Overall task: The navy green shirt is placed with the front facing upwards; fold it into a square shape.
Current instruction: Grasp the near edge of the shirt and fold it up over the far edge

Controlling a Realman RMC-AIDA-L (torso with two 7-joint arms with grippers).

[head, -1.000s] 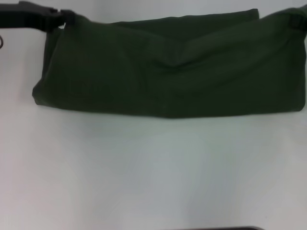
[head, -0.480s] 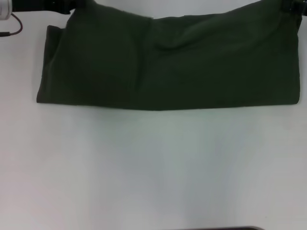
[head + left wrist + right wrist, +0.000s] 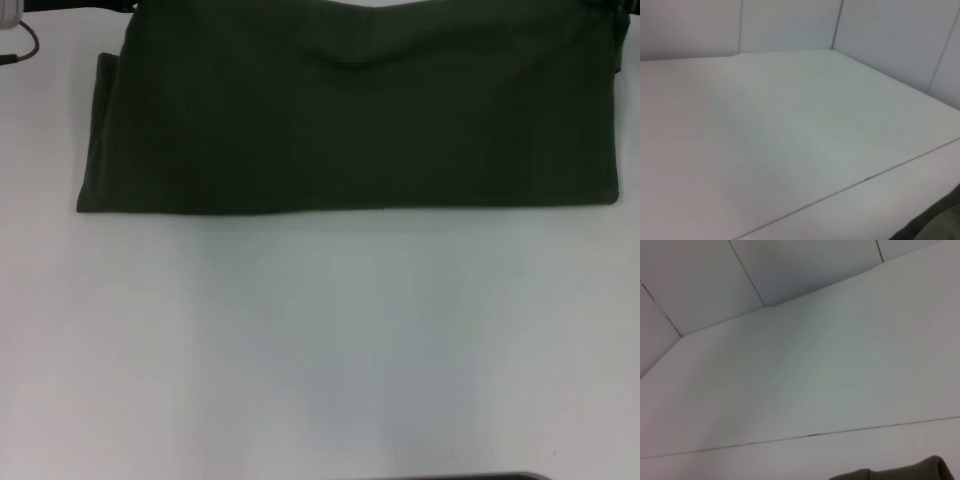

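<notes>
On the white bench point(image 3: 320, 350), one navy green shirt point(image 3: 350, 120) lay flatter and farther away than before; whether either end effector was open couldn't be told.

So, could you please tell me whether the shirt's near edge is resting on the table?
Touching: the head view shows the shirt's near edge lying flat on the white table, no gap.

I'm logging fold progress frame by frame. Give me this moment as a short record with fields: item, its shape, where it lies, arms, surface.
item: navy green shirt, plain dark cloth showing, no lettering visible
shape: wide folded band, straight near edge, running out of the head view's top
position: far part of the white table, spanning nearly its full width
left tool: only a dark bit at the shirt's far left corner, fingers unseen
right tool: barely a dark bit at the far right corner
wrist views: table, wall panels, a sliver of cloth
</notes>
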